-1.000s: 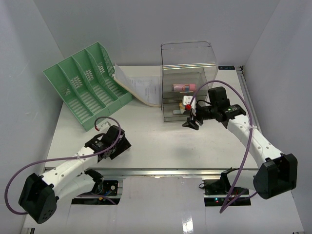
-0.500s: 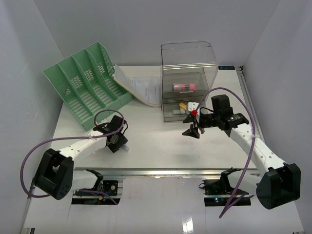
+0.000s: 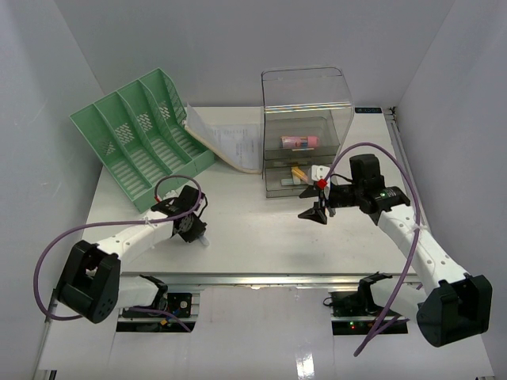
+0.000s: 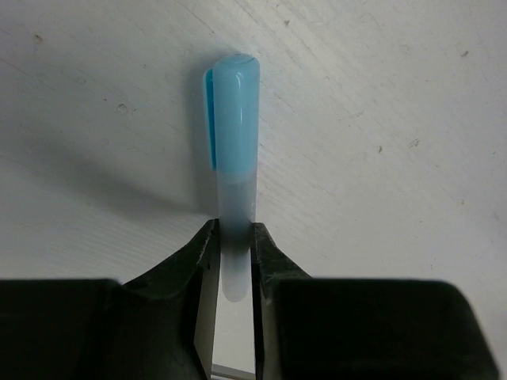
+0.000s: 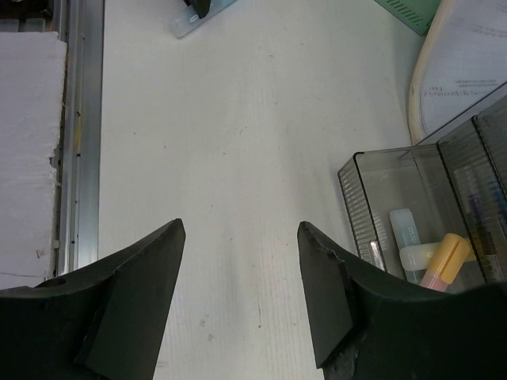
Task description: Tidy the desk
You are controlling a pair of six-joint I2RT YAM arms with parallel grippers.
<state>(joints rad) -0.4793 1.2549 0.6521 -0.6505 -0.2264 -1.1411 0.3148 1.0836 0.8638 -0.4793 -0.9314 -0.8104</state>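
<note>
On the white desk (image 3: 261, 237) lies a pen with a light blue cap (image 4: 235, 119), pointing away from my left gripper (image 4: 232, 229). Its pale end sits between the jaws, and both black fingers press against it, so the gripper is shut on it. From above, the left gripper (image 3: 194, 232) is low over the desk's front left. My right gripper (image 3: 314, 212) hovers open and empty in front of the clear drawer unit (image 3: 307, 134); in the right wrist view the right gripper (image 5: 240, 229) has only bare desk between its fingers.
The unit's lower drawer (image 5: 372, 190) is pulled out and holds a few markers (image 5: 444, 257). A green file rack (image 3: 139, 134) lies tilted at the back left, with a stack of papers (image 3: 230, 142) beside it. A metal rail (image 3: 261, 279) runs along the front edge.
My left gripper has swung in over the pen and its jaws have closed onto it. My right gripper has drawn back a little from the drawer unit, still open.
</note>
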